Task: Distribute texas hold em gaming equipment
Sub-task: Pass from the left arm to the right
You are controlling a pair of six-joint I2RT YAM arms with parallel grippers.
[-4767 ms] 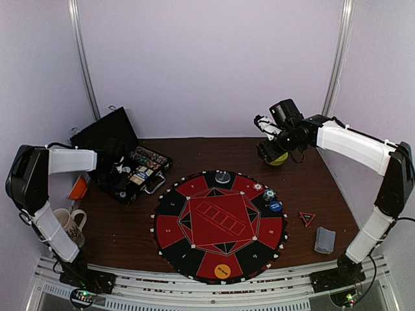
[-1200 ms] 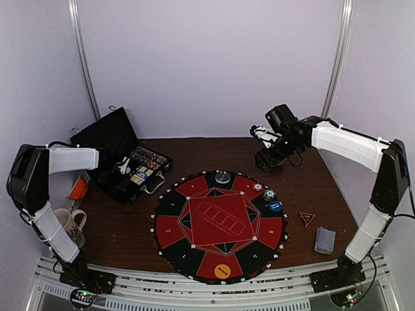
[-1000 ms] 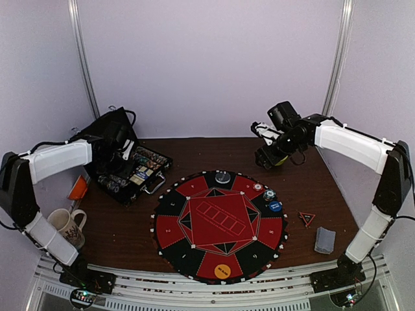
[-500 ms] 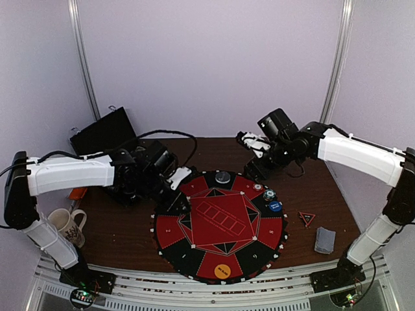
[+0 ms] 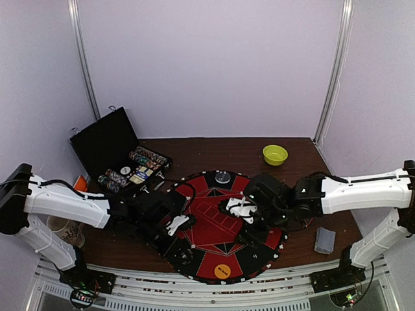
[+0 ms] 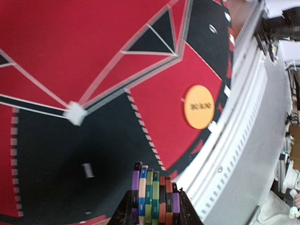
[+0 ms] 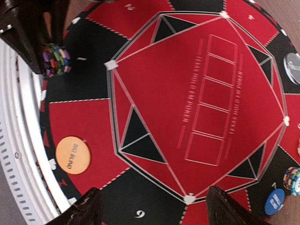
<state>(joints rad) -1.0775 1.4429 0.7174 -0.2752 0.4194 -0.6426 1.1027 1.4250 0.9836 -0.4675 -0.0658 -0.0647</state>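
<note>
Your left gripper (image 6: 154, 213) and right gripper (image 7: 154, 199) both swung in over the mat (image 7: 187, 93). Left clamps one chip stack (image 6: 152, 187) above the black wedge (image 6: 70, 178) by the near rim. Right hangs open mid-mat, roomy. Second stack (image 7: 294, 180) beside one blue disc (image 7: 274, 201); one orange disc (image 7: 72, 154).

Brown table (image 5: 214, 150); mat (image 5: 209, 238), case (image 5: 107, 139), bowl (image 5: 275, 154), cards (image 5: 324, 240)

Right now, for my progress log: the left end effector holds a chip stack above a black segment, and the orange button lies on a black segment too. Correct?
No: the orange button lies on a red segment of the mat, as the right wrist view shows. The left end effector does hold the chip stack above a black segment.
</note>
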